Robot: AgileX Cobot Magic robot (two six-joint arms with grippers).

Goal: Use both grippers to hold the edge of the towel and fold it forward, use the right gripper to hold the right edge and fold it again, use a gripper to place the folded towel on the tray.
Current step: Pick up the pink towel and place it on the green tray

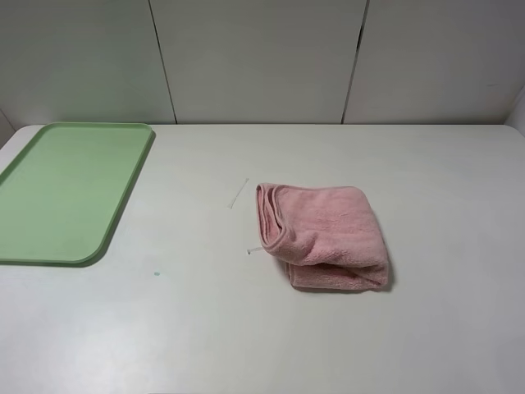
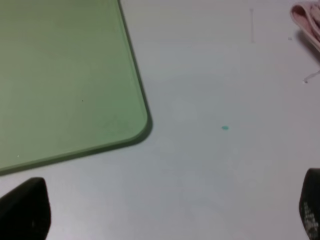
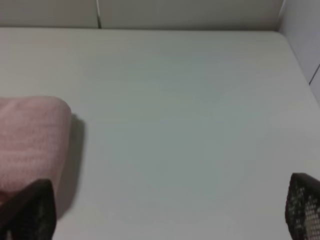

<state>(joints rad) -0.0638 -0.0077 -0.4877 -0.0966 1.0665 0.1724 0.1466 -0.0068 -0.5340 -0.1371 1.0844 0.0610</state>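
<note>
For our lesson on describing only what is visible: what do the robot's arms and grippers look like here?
Little shows. The high view has no arm in it. Of the left gripper only two rounded black fingertips show. Those of the right gripper are black too, with a fine dotted texture. No cables or markings are in view.

The desk (image 1: 246, 328) is viewed from high up, facing the far wall (image 1: 254, 57). Close above it, the tray (image 2: 60, 75) corner is framed at the left wrist, the towel (image 3: 30, 135) at the right; both are shared overhead.
</note>
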